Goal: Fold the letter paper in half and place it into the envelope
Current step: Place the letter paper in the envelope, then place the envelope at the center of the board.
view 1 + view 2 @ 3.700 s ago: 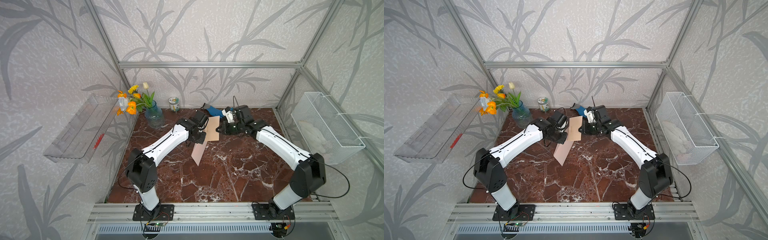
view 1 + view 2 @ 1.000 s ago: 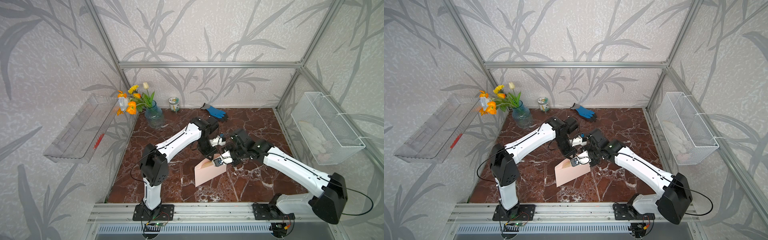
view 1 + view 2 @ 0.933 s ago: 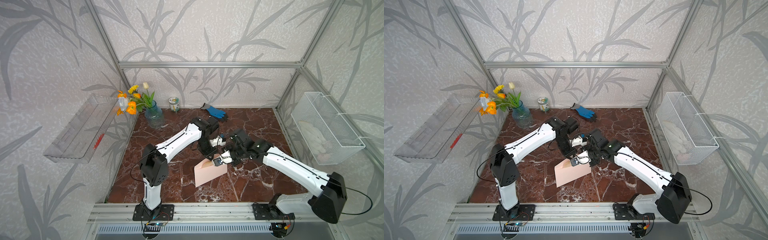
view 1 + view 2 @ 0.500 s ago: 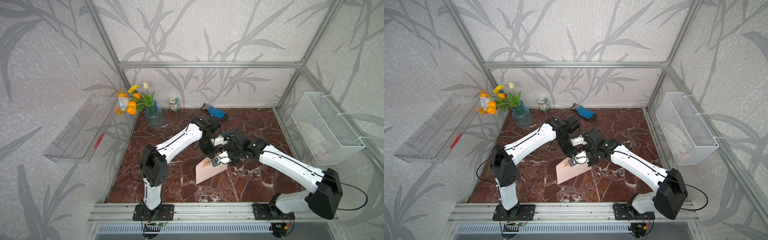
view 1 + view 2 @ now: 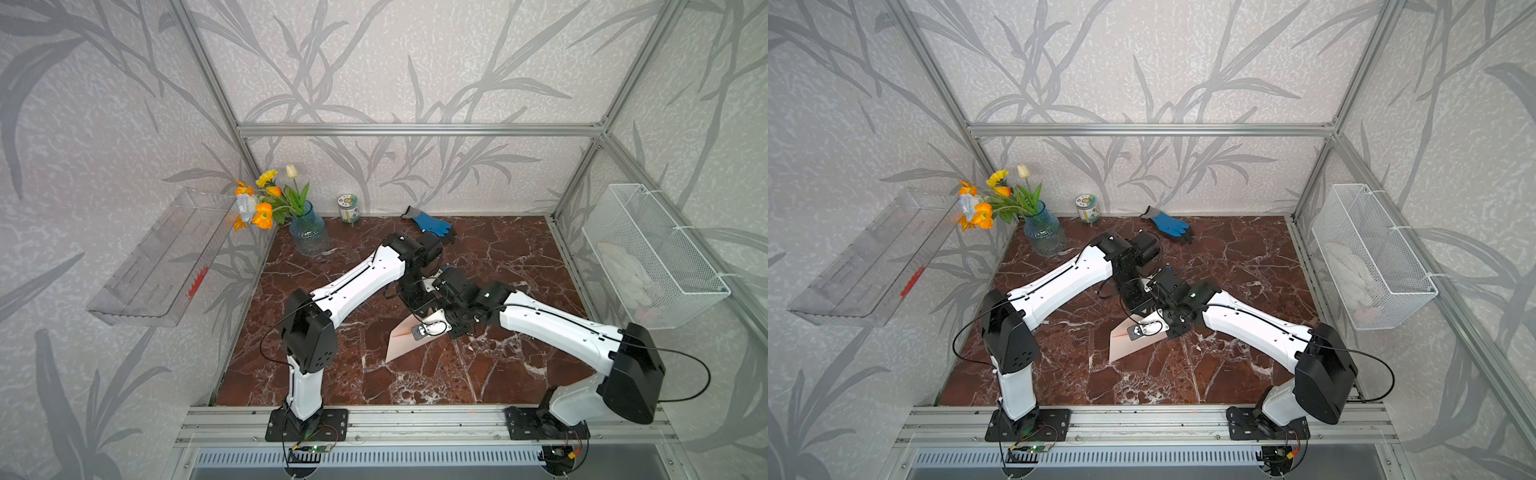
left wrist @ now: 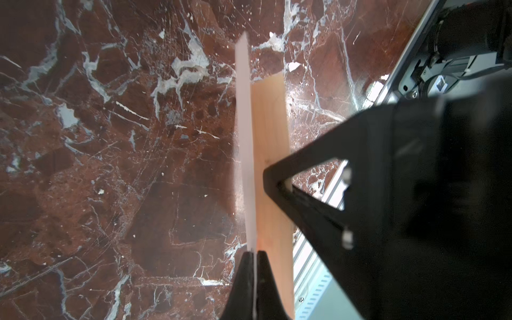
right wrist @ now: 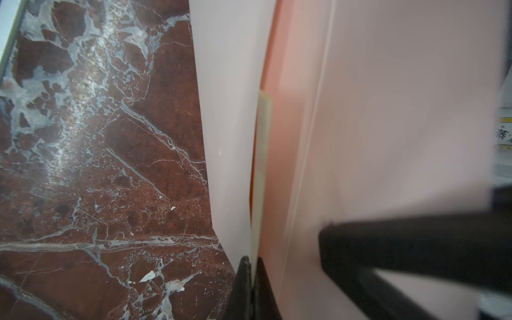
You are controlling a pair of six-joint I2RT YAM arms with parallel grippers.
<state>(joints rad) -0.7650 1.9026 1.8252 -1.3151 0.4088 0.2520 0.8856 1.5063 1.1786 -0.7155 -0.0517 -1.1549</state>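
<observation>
1. While both arms meet over the middle of the dark red desk (image 5: 415, 386), the left tool (image 6: 253, 253) is pinched tight on a thin paper edge, seen in the left wrist view. It looks like a pale pink edge of the envelope (image 5: 401, 340), but I cannot tell for sure.
2. Compared with a second ago, the left arm has hardly moved, and its wrist now sits right above the envelope's high end.
3. In both top views the envelope is tilted: its low corner points toward the front rail and its high end is up between the two tools. It has stayed in about the same spot since a second ago. Much earlier it was held up near the back wall.
4. In the right wrist view a thin cream strip, the letter paper (image 7: 261, 171), sits between two pink walls of the envelope.
5. The right tool (image 7: 252, 273) is closed tight on that cream strip, with pink paper right beside it.
6. The right arm has moved in toward the middle, so both wrists almost touch.
7. The flower vase (image 5: 308, 232), the small jar (image 5: 348, 208) and the blue glove (image 5: 430, 223) near the back wall have not moved.
</observation>
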